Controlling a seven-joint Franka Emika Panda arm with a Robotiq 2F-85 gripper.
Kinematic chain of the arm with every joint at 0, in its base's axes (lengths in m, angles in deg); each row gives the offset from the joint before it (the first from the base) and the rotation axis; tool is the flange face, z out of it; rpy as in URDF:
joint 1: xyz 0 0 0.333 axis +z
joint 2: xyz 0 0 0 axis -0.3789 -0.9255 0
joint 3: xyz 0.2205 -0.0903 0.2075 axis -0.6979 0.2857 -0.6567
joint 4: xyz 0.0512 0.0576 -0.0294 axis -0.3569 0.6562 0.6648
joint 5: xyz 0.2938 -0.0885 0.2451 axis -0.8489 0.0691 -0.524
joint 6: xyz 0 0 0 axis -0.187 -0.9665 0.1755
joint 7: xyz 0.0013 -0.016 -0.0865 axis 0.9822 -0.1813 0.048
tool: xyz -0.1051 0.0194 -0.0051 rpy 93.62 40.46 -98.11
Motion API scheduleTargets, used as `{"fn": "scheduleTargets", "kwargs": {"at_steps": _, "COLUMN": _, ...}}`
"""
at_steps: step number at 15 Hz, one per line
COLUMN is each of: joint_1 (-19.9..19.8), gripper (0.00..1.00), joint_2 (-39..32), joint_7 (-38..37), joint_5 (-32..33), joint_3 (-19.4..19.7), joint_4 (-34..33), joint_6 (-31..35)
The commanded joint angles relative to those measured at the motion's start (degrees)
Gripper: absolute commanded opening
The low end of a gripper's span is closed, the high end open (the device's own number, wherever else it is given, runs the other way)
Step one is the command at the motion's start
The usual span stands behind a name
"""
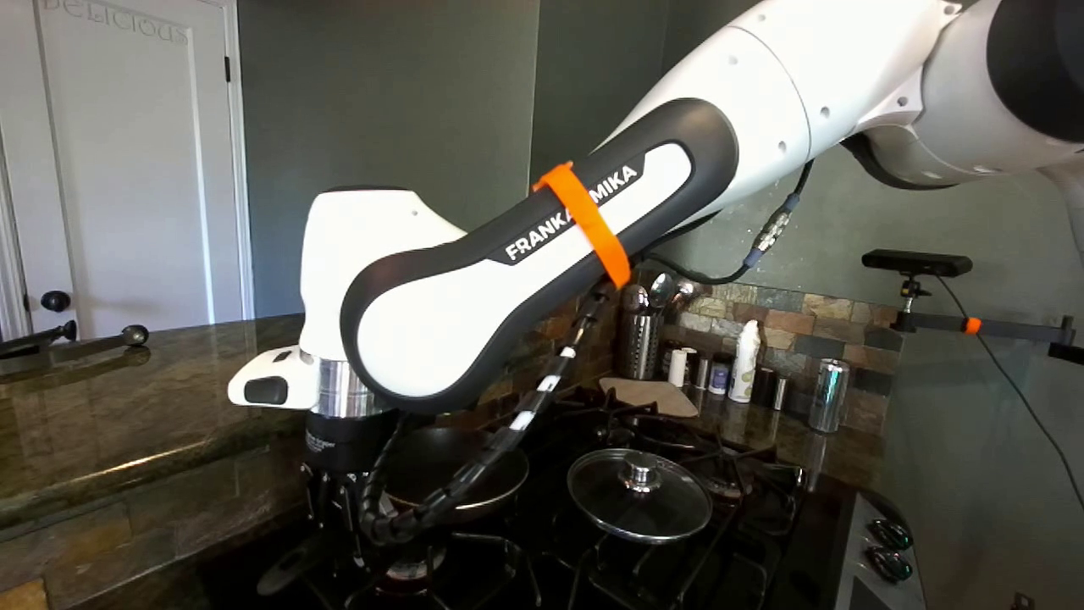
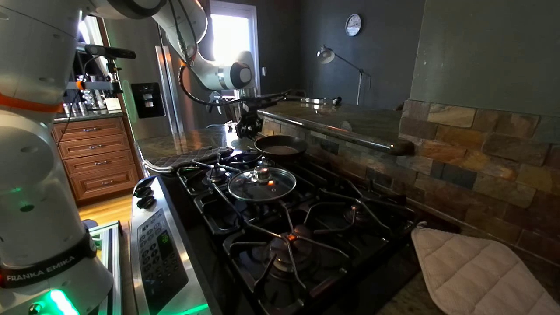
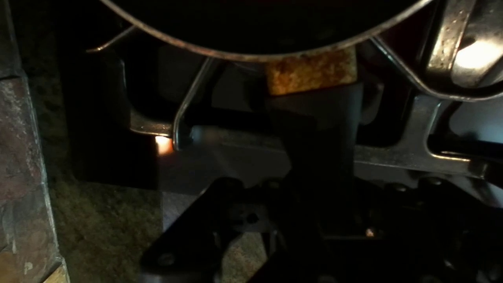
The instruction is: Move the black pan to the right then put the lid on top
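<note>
A: Where's the black frying pan (image 2: 281, 149)?
B: In an exterior view it sits at the far corner of the gas cooktop (image 2: 190, 218), close to the stone-tiled wall (image 2: 372, 162) under the raised granite ledge (image 2: 372, 124). Whether its base touches the grates (image 2: 266, 229), I can't tell.
A: And the pincer (image 1: 340, 542)?
B: Drawn together — empty, by the pan's handle (image 3: 320, 114), which runs dark towards its fingers (image 3: 196, 224) in the wrist view.
A: What stands in the way?
B: Mostly the glass lid (image 2: 258, 188). It rests on the grates just beside the pan, nearer the middle of the cooktop, knob (image 1: 640, 472) up. In an exterior view a banded black-and-white cable (image 1: 523, 419) also hangs below the arm (image 1: 457, 313) and crosses in front of the pan.
A: Anything else around?
B: On the granite desk (image 1: 792, 419) stand a metal utensil holder (image 1: 641, 347) with spoons (image 1: 660, 290), a white bottle (image 1: 745, 363) and a silvery can (image 1: 828, 395). A beige quilted pot holder (image 2: 477, 269) lies at one end of the cooktop; a grey quilted pad (image 2: 197, 158) lies at the other.
A: The surface itself?
B: Black and glossy, with dark metal grates over the burners (image 2: 305, 253) and a steel control panel (image 2: 158, 258) along one side.
A: And the room?
B: Grey-green walls (image 2: 494, 52) — a white door (image 1: 135, 169), a round wall clock (image 2: 353, 25), a swing-arm lamp (image 2: 325, 54), a steel refrigerator (image 2: 146, 65) and wooden drawers (image 2: 95, 151).
</note>
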Motion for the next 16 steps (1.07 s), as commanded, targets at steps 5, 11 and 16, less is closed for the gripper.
{"fn": "scheduleTargets", "kwargs": {"at_steps": 5, "joint_1": 1.25, "gripper": 0.68, "joint_2": 0.67, "joint_7": -2.45, "joint_5": 1.81, "joint_3": 0.23, "joint_4": -0.14, "joint_6": -2.65}}
{"fn": "scheduleTargets", "kwargs": {"at_steps": 11, "joint_1": 0.15, "gripper": 1.00, "joint_2": 2.38, "joint_7": -1.21, "joint_5": 1.99, "joint_3": 0.73, "joint_4": 1.64, "joint_6": -4.03}}
{"fn": "scheduleTargets", "kwargs": {"at_steps": 16, "joint_1": -1.37, "gripper": 1.00, "joint_2": 3.42, "joint_7": 1.40, "joint_5": 2.92, "joint_3": 1.33, "joint_4": 2.33, "joint_6": -5.90}}
